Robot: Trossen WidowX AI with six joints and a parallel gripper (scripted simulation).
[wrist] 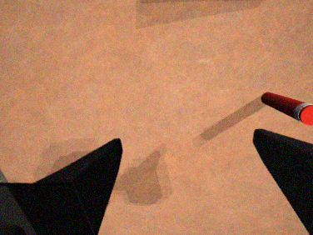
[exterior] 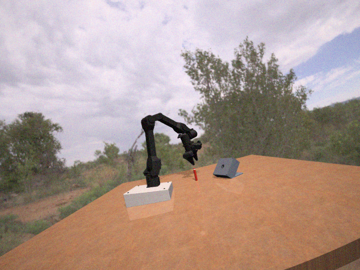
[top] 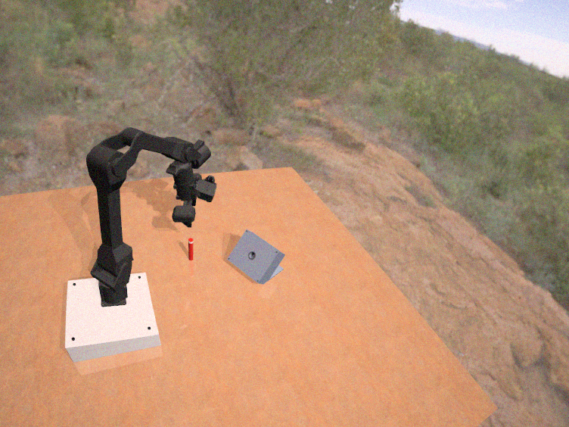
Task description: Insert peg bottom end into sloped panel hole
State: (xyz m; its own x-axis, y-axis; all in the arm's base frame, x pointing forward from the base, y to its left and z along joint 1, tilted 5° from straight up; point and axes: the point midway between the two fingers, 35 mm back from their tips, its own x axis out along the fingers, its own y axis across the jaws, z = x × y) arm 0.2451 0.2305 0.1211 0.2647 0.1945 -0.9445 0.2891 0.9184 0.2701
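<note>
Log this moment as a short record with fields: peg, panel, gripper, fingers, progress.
peg: small red cylindrical peg, upright on the orange table, untouched
panel: sloped grey panel with one round hole, beside the peg, hole empty
gripper: black parallel-jaw gripper above the table near the peg, open
fingers: black fingers spread wide, nothing between them
progress: peg not yet grasped
</note>
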